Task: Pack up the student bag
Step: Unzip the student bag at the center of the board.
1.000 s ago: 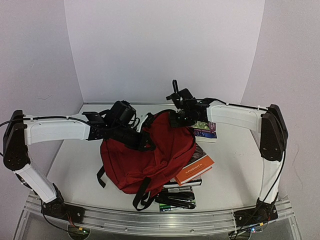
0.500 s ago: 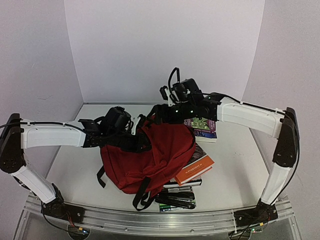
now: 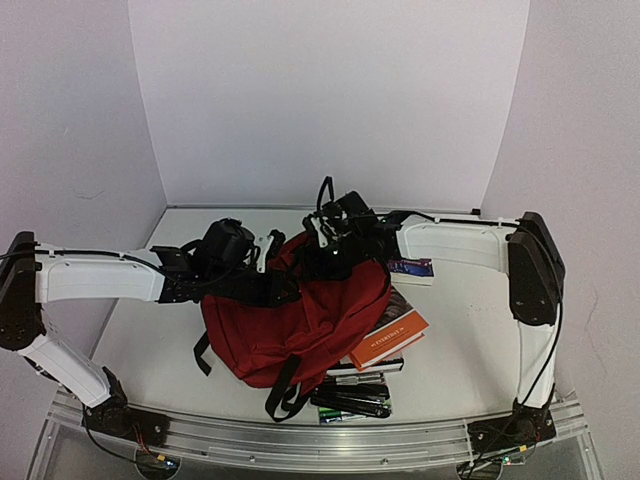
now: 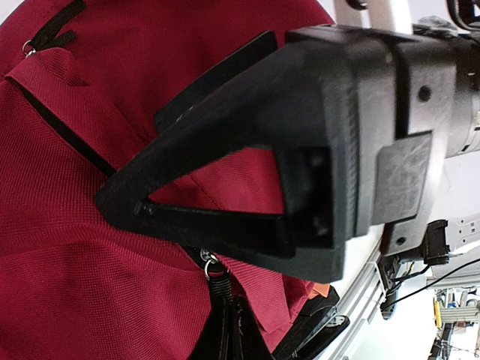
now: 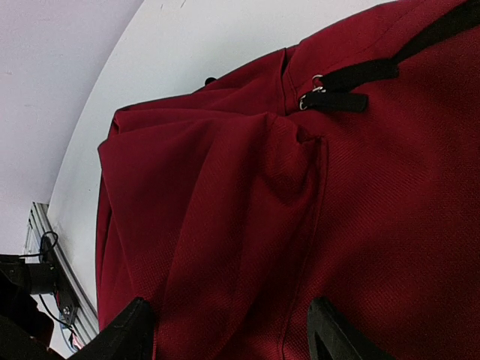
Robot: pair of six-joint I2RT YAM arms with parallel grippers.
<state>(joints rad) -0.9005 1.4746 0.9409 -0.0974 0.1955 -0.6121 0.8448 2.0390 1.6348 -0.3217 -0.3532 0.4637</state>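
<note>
The student bag (image 3: 300, 315), dark red with black straps, lies in the middle of the table and fills both wrist views (image 4: 67, 247) (image 5: 360, 225). My left gripper (image 3: 283, 291) is shut on its black zipper pull near the middle of the bag; in the left wrist view its fingers (image 4: 225, 187) are at the bottom edge, with the zipper ring and black pull (image 4: 210, 264) just above them. My right gripper (image 3: 322, 262) is open right over the bag's top. Its fingertips (image 5: 135, 334) stand wide apart over a ridge of red fabric, holding nothing.
An orange book (image 3: 390, 338) on a stack sticks out from under the bag's right side. Another book (image 3: 412, 267) lies behind it, under the right arm. Dark pens (image 3: 350, 398) lie by the bag's straps (image 3: 285, 395) at the front edge.
My right gripper has moved left and down from above the rear book onto the bag's top. My left gripper kept its hold and shifted slightly left.
</note>
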